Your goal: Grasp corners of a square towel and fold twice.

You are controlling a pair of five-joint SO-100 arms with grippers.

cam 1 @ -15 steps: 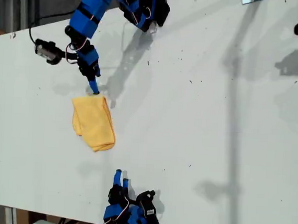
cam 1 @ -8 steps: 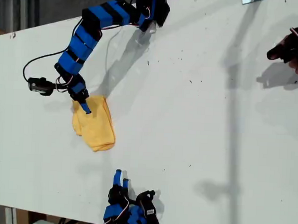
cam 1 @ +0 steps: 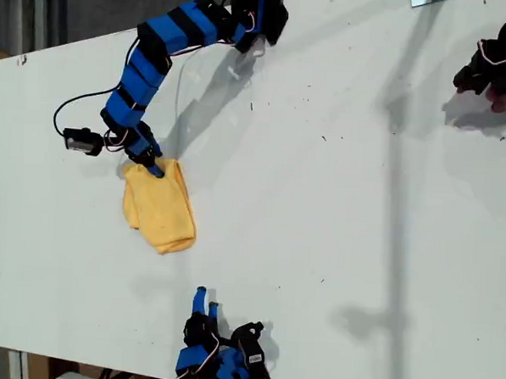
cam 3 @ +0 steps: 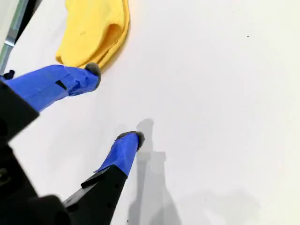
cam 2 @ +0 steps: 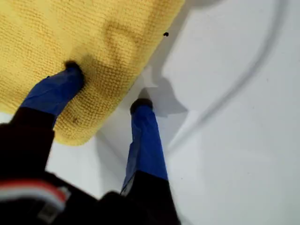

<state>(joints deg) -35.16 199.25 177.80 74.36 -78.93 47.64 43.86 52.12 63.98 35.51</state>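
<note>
Near edge of the exterior view, 6 o'clock: our second gripper (cam 1: 203, 299) is idling on the table (cam 1: 337, 211), jaws apart on nothing, the towel (cam 3: 96, 30) well ahead of it.

Mid-table, toward 9 o'clock: the towel (cam 1: 159, 205) is lying as a folded yellow bundle.

Our first gripper (cam 2: 105, 89) is now straddling its far corner, jaws parted, one fingertip (cam 2: 70, 72) pressing into the cloth, the other on bare table. Half a second ago it was sitting deeper over the towel; it is backing to the edge. We are judging this a release or tidy-up after folding.

Far corner, 2 o'clock: a bare hand (cam 1: 497, 62) is holding a black, wired device.

Bar a small white label on our second arm, no tag, brand or writing is showing.
</note>
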